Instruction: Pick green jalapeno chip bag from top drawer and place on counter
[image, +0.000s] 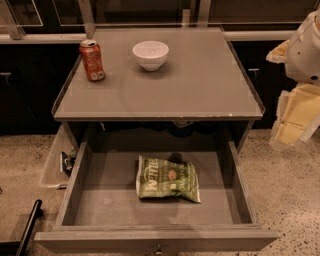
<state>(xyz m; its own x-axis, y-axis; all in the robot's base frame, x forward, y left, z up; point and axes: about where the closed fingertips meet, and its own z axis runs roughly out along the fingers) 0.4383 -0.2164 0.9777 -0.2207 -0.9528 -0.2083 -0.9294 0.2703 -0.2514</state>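
Note:
The green jalapeno chip bag (167, 179) lies flat on the bottom of the top drawer (125, 210), near its middle and slightly toward the back. The drawer is pulled fully open below the counter (200, 85). My gripper (295, 117) hangs at the right edge of the view, beside the counter's right side and well above and to the right of the bag. It holds nothing that I can see.
A red soda can (92, 60) stands at the counter's back left and a white bowl (150, 54) stands at its back middle. A clear plastic bin (52, 165) sits on the floor left of the drawer. A black bar (27, 225) lies at lower left.

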